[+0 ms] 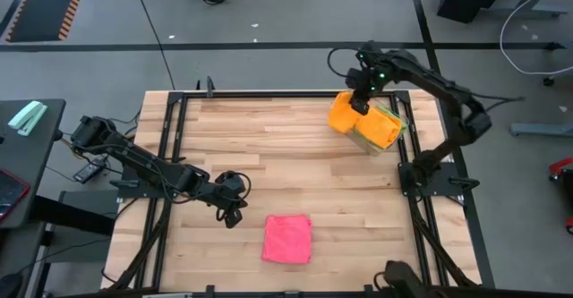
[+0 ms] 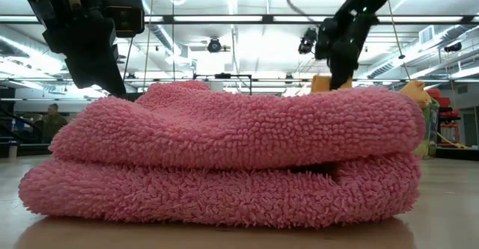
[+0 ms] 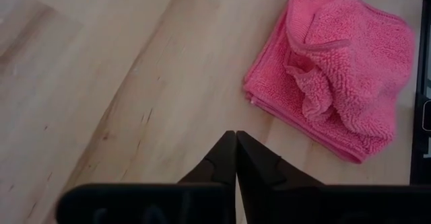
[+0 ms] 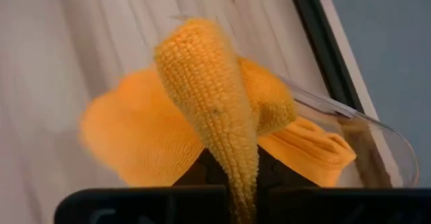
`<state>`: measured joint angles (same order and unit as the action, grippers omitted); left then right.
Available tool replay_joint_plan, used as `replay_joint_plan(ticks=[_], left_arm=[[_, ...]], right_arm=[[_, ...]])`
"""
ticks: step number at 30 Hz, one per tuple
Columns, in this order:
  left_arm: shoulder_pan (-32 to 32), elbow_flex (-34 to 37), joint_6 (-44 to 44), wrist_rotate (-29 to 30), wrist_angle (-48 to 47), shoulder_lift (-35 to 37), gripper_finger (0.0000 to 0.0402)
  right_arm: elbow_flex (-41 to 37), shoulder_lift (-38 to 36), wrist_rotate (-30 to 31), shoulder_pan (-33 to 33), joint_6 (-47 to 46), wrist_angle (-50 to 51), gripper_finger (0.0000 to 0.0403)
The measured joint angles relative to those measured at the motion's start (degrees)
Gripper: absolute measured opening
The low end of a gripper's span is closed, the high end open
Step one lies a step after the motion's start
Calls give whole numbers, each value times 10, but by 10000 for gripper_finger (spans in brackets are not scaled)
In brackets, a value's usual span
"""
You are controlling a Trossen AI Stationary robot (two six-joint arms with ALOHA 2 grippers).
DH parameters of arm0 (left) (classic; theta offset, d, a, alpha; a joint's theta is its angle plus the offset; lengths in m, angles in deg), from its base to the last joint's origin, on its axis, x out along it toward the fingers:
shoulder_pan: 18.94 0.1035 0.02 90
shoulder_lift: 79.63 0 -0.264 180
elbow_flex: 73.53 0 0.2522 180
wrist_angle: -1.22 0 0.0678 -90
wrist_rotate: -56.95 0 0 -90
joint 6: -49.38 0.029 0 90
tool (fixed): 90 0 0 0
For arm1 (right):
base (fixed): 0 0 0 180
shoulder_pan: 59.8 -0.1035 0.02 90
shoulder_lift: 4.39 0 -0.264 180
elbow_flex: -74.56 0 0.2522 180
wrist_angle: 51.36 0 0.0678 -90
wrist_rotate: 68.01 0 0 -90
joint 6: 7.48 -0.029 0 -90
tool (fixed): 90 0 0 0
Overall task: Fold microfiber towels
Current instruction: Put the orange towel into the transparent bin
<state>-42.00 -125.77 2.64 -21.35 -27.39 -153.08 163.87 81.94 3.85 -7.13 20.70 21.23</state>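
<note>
Right gripper [image 4: 232, 183] is clamped on a pinch of orange towel [image 1: 345, 114], the cloth bunched into a ridge that runs up out of the fingers in the right wrist view. The rest of it hangs and drapes over the left rim of the clear tray [image 1: 398, 135] at the table's far right corner, with more towels, orange and what looks like yellow-green, stacked inside.

To do this pull well, I'd say lift high enough that the trailing edge clears the tray wall before travelling toward open wood; dragging low could tip the tray or bring a second cloth along. A pinch this narrow will leave the towel hanging crumpled, so it needs laying down and spreading flat before any fold.

Left gripper [image 3: 236, 153] sits with its fingers pressed together on nothing, low over the table [image 1: 269, 155] at the near left, just beside the pink towel [image 1: 287, 239]. That one lies near the front edge, already doubled over, its top layer a bit rumpled.
</note>
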Motion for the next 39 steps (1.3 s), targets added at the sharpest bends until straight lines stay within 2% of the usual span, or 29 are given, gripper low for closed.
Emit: replay_joint_plan(ticks=[2, 5, 12, 20, 25, 33, 39], left_arm=[[0, 0, -1, 0, -1, 0, 12], [0, 0, -7, 0, -1, 0, 11], [0, 0, -7, 0, -1, 0, 27], [0, 0, -6, 0, -4, 0, 14], [0, 0, -6, 0, -4, 0, 13], [0, 0, -6, 0, -5, 0, 25], [0, 0, -7, 0, -5, 0, 13]], right_arm=[[0, 24, 28, 0, 15, -6, 13], [0, 54, 115, -1, 24, -28, 13], [0, 87, 173, 1, 13, -58, 13], [0, 126, 183, 6, -77, -49, 13], [0, 145, 181, 6, -88, -39, 14], [0, 149, 203, 17, -113, -14, 74], [0, 145, 222, 31, -143, 3, 149]])
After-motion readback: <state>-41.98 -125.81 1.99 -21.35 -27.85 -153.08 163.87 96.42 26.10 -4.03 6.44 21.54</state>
